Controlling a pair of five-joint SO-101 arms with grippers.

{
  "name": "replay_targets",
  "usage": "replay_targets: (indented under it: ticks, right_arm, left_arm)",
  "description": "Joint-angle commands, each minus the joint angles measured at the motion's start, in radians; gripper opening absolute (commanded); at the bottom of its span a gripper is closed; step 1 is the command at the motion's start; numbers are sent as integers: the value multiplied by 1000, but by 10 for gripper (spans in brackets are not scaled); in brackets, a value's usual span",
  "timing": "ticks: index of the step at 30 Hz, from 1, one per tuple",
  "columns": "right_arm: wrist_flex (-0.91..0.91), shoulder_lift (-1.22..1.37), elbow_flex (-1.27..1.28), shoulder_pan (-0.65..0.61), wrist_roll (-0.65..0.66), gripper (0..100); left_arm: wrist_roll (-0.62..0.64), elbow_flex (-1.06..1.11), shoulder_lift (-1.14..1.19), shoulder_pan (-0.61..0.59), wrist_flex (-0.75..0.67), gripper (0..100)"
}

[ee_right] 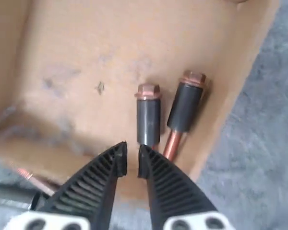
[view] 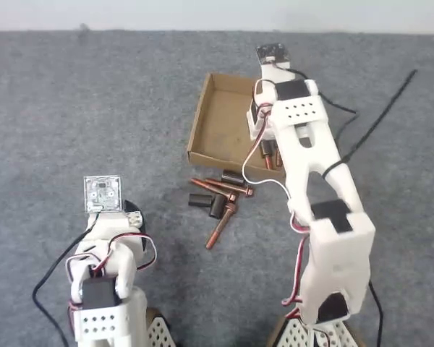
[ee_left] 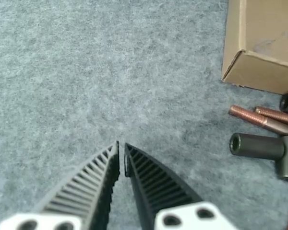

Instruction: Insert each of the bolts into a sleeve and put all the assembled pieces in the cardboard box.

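Lying in box (ee_right: 77, 48): two sleeved bolts (ee_right: 148, 117); left end effector (ee_left: 121, 145), right end effector (ee_right: 132, 149) clenched.

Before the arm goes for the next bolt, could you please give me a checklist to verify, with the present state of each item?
1. Right gripper empty: ok, it holds nothing.
2. Two assembled pieces lying inside the cardboard box: ok.
3. Left gripper free: ok, it holds nothing, over bare carpet.
4. All bolts assembled: not ok, loose bolts and sleeves lie on the carpet beside the box.
5. Sleeves enough for the loose bolts: cannot tell, they overlap.
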Motion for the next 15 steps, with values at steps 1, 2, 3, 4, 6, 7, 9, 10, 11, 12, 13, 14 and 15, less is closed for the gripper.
replay_targets:
  ticks: [1,2,3,4,6,7,9,10,11,12,13,14,15]
  right_arm:
    - [84,-156,-54,-7,-12,7]
    - [108,-173,-51,-7,-18,6]
    - [134,-188,-49,-7,-35,6]
    - [162,-199,-49,-7,-58,6]
    - [216,-220,-49,-8,-114,6]
    - [243,-231,-49,-18,-140,6]
    - [298,-248,-49,-31,-180,6]
    - [325,-257,-49,-42,-195,6]
    - [346,-268,-49,-58,-203,6]
    - [369,-277,-49,-73,-209,6]
    - [389,-288,-49,-88,-212,6]
    - [404,-297,-49,-107,-213,6]
    - [415,-306,-46,-124,-219,6]
  left_arm:
    - [-8,-7,-18,-5,2,17]
    - [-8,-7,-18,-5,2,17]
    - [-8,-7,-18,-5,2,17]
    - [-8,-7,-18,-5,2,17]
    - [-8,-7,-18,-5,2,17]
    - [-8,-7,-18,-5,2,17]
    - [-8,-7,-18,-5,2,17]
    - [-8,-7,-18,-5,2,17]
    - [-8,-7,-18,-5,2,17]
    - [-8,-7,-18,-5,2,17]
    - [-8,-7,-18,-5,2,17]
    - [-8,-7,-18,-5,2,17]
    - [-8,-7,-18,-5,2,17]
